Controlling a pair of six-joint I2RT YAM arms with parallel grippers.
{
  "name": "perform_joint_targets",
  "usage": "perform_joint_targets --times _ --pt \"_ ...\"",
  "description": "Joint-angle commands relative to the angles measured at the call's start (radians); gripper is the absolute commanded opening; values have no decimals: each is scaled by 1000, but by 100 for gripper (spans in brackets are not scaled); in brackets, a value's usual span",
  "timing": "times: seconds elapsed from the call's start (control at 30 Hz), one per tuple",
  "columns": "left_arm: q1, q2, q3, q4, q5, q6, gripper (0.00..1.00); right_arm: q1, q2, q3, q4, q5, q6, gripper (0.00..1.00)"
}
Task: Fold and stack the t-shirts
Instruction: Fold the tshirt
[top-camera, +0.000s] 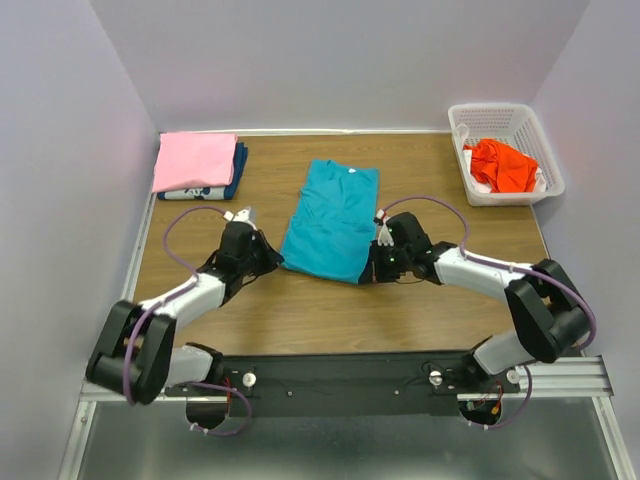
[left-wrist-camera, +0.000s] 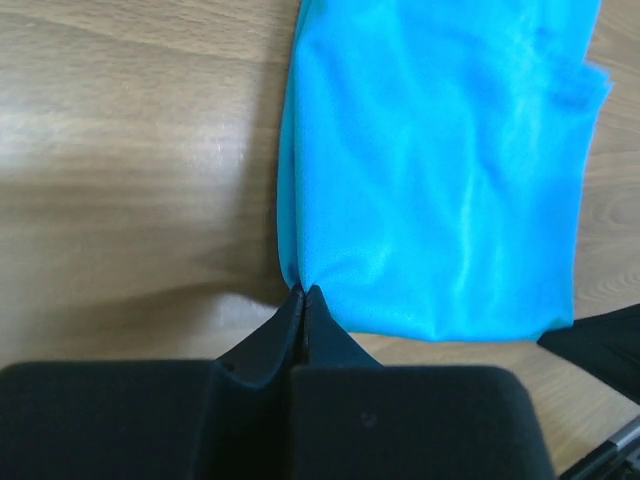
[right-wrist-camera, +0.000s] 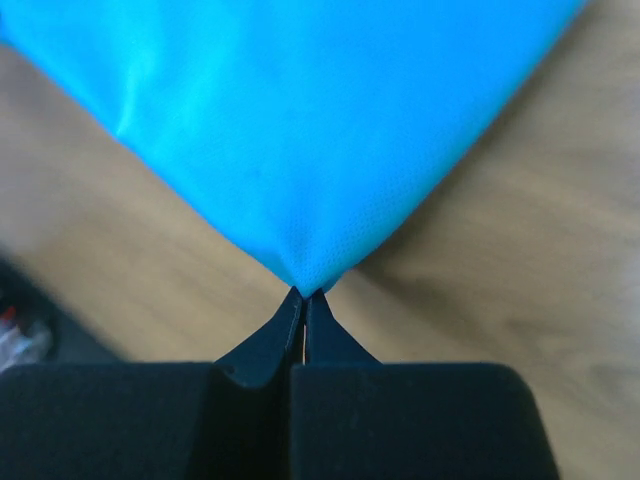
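The teal t-shirt lies folded lengthwise in the middle of the table, collar at the far end. My left gripper is shut on its near left corner, seen in the left wrist view against the teal cloth. My right gripper is shut on its near right corner, seen in the right wrist view below the teal cloth. The folded pink t-shirt lies on the dark blue white-printed one at the far left. The orange-red t-shirt is crumpled in the basket.
The white lattice basket stands at the far right corner. Grey walls enclose the table on three sides. The metal rail with both arm bases runs along the near edge.
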Motion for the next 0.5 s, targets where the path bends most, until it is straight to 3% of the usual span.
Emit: perform_joint_targets --times 0.0,0.23,0.47 --pt "2 -213 -66 -105 -97 -42 0 9 -127 -39 -54 -294 48 1" --pt "2 -595 -82 -341 -225 -135 0 67 -231 -42 -67 -581 101 1" --pt "2 -763 -15 -450 -315 -164 0 78 -305 -11 -67 -693 136 1"
